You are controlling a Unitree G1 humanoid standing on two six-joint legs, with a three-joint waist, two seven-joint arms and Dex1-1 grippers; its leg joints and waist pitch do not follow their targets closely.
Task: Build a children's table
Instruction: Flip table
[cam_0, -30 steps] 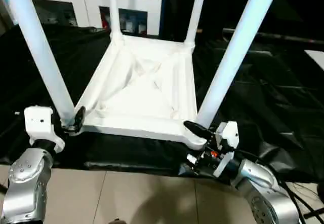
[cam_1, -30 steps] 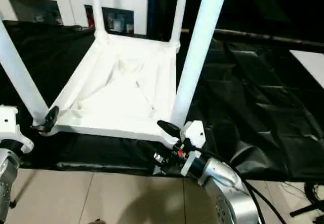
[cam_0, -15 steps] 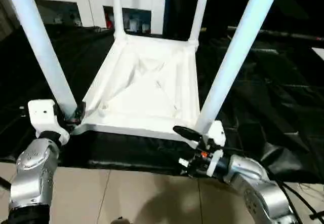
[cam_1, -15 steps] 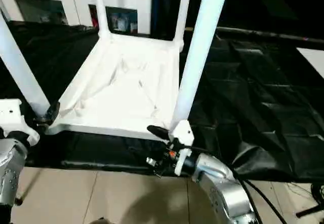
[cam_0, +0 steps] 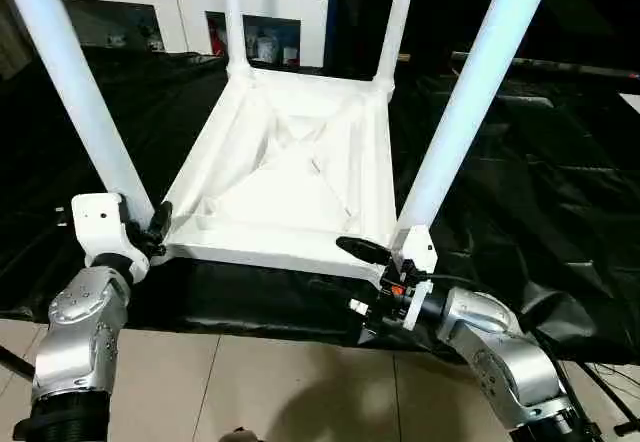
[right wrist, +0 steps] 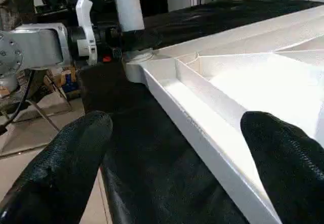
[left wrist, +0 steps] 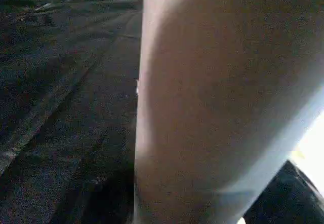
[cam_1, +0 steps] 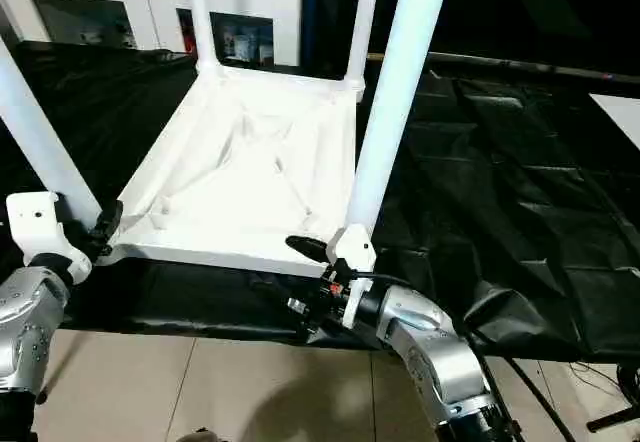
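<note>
The children's table lies upside down on a black sheet, its ribbed tabletop (cam_0: 290,177) facing up and all four white legs standing in the corner sockets. My left gripper (cam_0: 150,228) is pressed against the base of the near-left leg (cam_0: 90,102), which looms close in the left wrist view (left wrist: 217,97). My right gripper (cam_0: 364,287) is open at the near-right corner, below the near-right leg (cam_0: 460,112). One of its fingers (right wrist: 283,158) sits over the tabletop's near rim (right wrist: 202,133), the other (right wrist: 61,168) outside it.
A white cabinet with glass doors (cam_0: 150,2) stands behind the table. The black sheet (cam_0: 530,172) spreads wide to the right, rumpled at its near edge. Beige floor tiles (cam_0: 250,382) lie in front, with cables (cam_0: 610,382) at the near right.
The camera has shifted. My right gripper has slid left along the near rim, in under the near-right leg. My left gripper stays at the near-left leg's base.
</note>
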